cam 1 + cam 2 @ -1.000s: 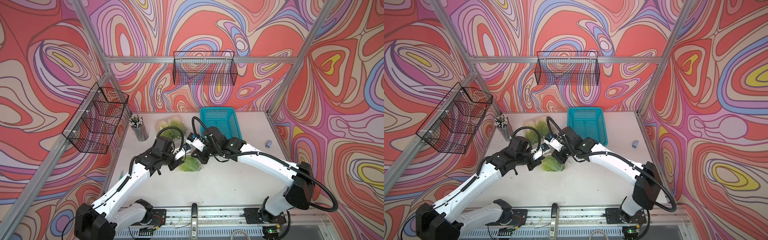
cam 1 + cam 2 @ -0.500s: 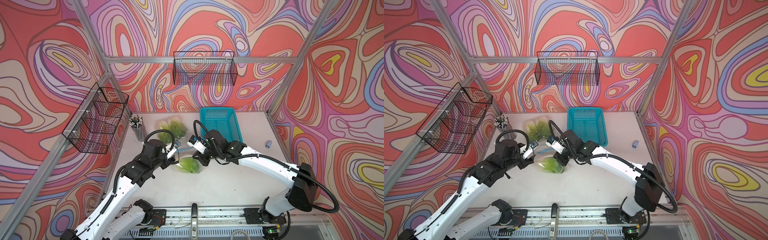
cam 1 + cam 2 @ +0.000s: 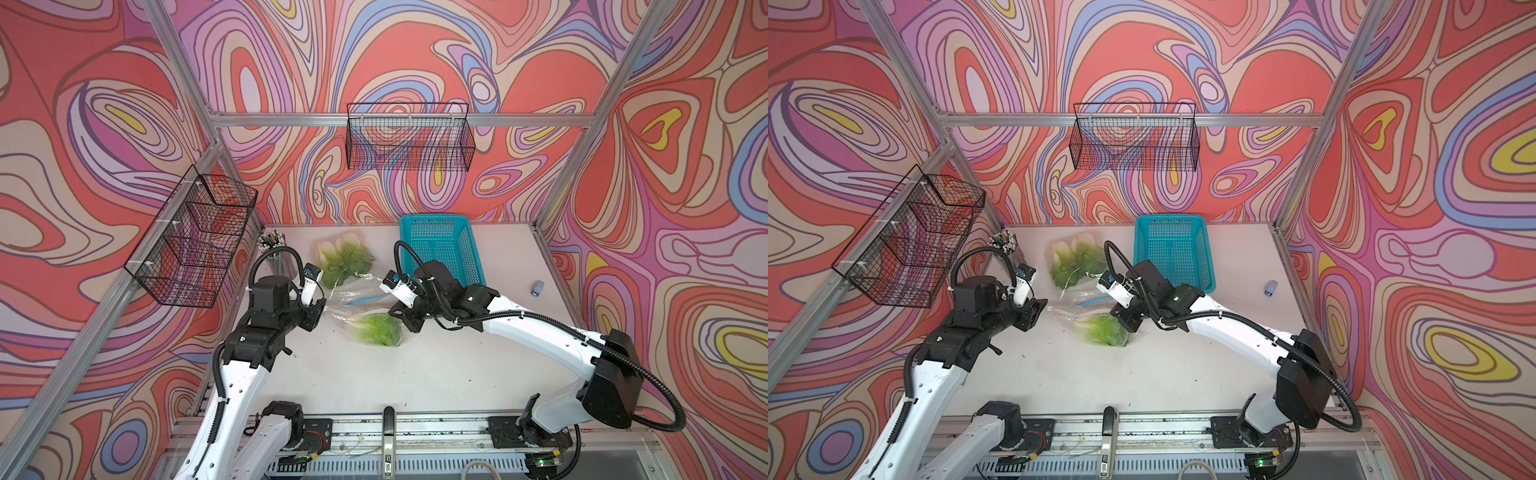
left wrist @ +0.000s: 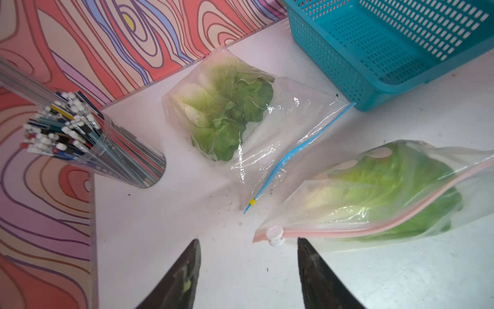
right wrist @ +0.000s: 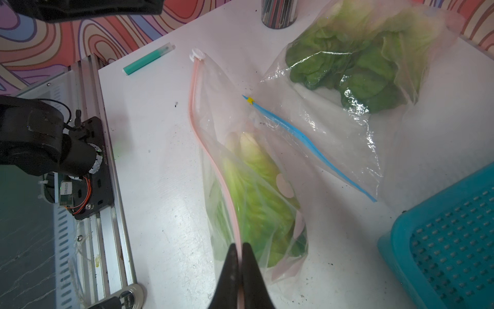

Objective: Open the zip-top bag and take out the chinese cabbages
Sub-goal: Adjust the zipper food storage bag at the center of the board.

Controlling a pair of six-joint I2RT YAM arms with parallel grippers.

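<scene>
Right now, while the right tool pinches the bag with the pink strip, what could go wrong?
1. The right tool is shut on only the thin pink strip of the clear zip-top bag; a pull might slip it free with the pale green cabbages still inside.
2. The small white slider sits off-centre before the open left tool; closing could miss it.
3. The second clear bag with the blue strip lies close and may get dragged.

Zip-top bag (image 3: 345, 321) of chinese cabbages (image 3: 376, 331) — left end effector (image 3: 321, 306) beside; right end effector (image 3: 402, 318) against it
</scene>
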